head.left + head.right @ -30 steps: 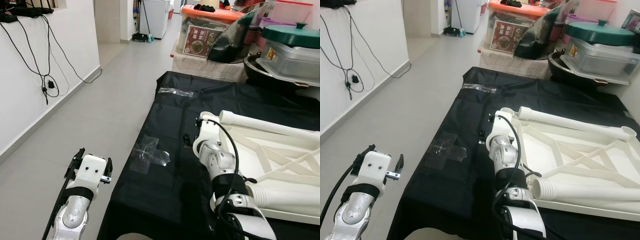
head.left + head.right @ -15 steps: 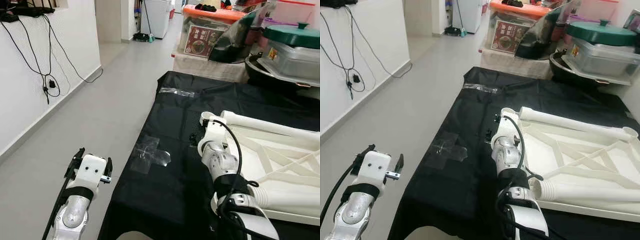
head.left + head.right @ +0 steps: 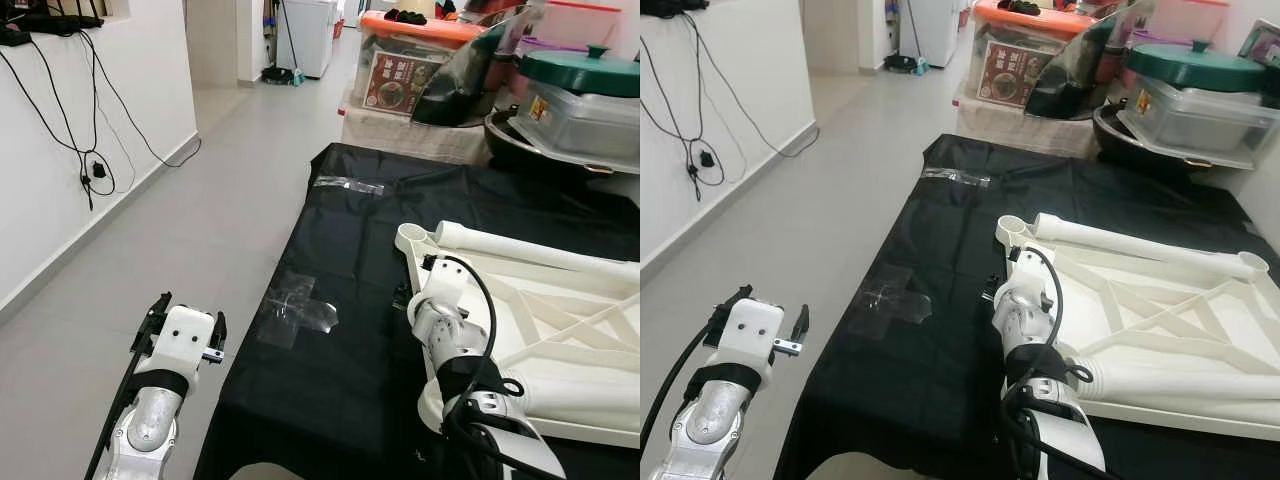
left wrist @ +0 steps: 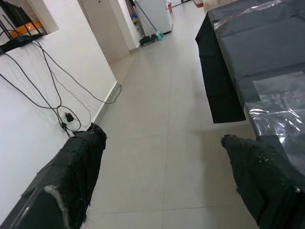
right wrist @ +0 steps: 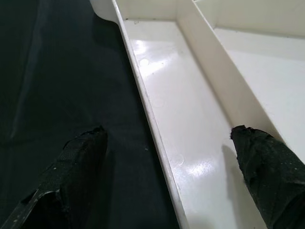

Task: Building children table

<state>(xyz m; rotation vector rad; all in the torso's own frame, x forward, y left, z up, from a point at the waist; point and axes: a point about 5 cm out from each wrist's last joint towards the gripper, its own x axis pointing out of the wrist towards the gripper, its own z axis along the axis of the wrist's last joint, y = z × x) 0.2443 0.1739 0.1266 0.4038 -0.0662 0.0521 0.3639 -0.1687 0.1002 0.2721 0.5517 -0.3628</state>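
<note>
A white plastic tabletop (image 3: 520, 300) lies upside down on the black-covered table, its ribs facing up. A round socket (image 3: 410, 236) sits at its far-left corner. One white tube leg (image 3: 540, 250) lies along its far edge and another leg (image 3: 580, 390) rests across its near part. My right gripper (image 5: 167, 132) is open over the tabletop's left rim (image 5: 152, 119), one finger above the black cloth and the other above the white underside. My left gripper (image 4: 162, 136) hangs open over the floor, left of the table.
The black cloth (image 3: 340, 230) carries clear tape patches (image 3: 295, 310). Storage boxes (image 3: 410, 60) and a green-lidded container (image 3: 585, 95) stand beyond the table. On the left, cables (image 3: 90, 160) hang on a white wall beside open grey floor (image 3: 200, 220).
My right gripper has moved right, from above the black cloth to astride the tabletop's left rim. The left arm has stayed put.
</note>
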